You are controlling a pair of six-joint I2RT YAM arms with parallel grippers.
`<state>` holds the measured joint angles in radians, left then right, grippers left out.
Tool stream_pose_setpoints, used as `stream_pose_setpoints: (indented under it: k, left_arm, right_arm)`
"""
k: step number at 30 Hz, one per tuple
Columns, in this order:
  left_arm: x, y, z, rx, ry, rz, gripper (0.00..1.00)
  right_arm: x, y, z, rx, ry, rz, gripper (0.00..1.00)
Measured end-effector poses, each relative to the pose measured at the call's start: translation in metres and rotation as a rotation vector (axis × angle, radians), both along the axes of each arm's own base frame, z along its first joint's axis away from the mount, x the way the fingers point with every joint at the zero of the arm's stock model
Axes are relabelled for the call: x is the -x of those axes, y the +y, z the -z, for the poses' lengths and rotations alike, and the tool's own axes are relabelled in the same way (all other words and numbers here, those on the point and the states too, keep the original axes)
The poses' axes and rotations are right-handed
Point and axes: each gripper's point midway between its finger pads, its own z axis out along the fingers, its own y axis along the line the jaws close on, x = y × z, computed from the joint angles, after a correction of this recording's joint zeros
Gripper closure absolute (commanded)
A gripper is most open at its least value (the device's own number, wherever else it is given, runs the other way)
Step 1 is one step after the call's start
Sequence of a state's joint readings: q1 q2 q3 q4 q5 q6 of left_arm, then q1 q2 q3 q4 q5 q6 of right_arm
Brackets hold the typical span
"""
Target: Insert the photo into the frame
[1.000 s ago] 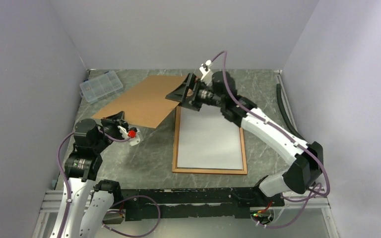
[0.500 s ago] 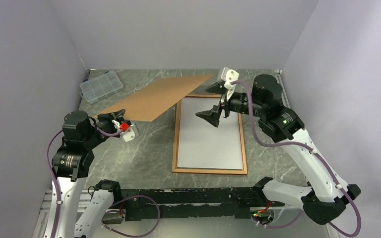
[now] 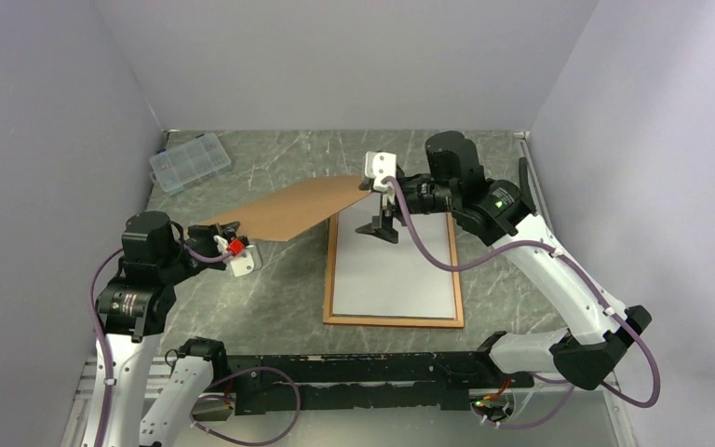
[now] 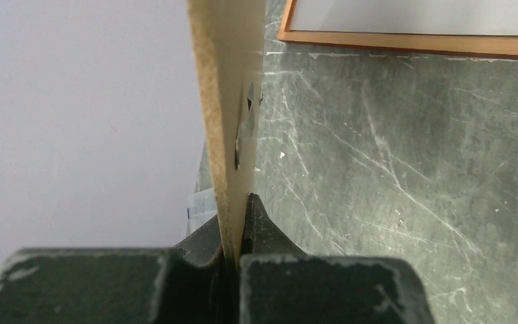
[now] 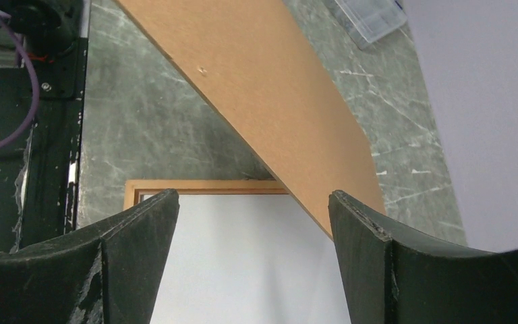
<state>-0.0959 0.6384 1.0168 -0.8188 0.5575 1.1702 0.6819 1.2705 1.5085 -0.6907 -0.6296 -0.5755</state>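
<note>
The frame lies flat on the table and also shows in the right wrist view and the left wrist view. A plain white sheet fills it; no sunset print shows. My left gripper is shut on the near left corner of the brown backing board, which is held tilted above the table. The left wrist view shows the board edge-on, pinched between my fingers. My right gripper is open over the frame's far end, beside the board's right corner, not touching it.
A clear plastic compartment box sits at the back left corner, beyond the board. Grey walls close in the left, back and right sides. The black arm-base rail runs along the near edge.
My right gripper has left the board's right corner, swung away to the right and come back beside it, open. The board, still held by my left gripper, has shifted.
</note>
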Motion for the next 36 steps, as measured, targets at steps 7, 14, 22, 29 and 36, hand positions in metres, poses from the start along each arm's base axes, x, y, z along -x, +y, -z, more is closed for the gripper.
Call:
stream_pose_setpoints:
  k: [7,14,22,29,36]
  left_arm:
    - [0.004,-0.001,-0.003,0.001,0.019,0.006,0.97]
    - [0.009,-0.002,-0.005,-0.008,0.017,0.026,0.97]
    - [0.011,-0.002,-0.003,-0.006,0.025,0.027,0.94]
    - [-0.005,0.0,-0.023,0.023,-0.051,-0.01,0.11]
    - [-0.025,0.002,-0.083,0.117,-0.249,-0.064,0.06]
  right_arm:
    - [0.012,0.024,0.016,0.073,-0.054,-0.05,0.38]
    - [-0.008,0.033,0.024,0.094,-0.148,0.021,0.58]
    - [-0.013,0.038,0.024,0.096,-0.211,0.023,1.0]
    - [-0.008,0.038,0.032,0.133,-0.221,-0.003,1.0]
    - [-0.026,0.047,0.025,0.031,-0.163,0.124,1.0]
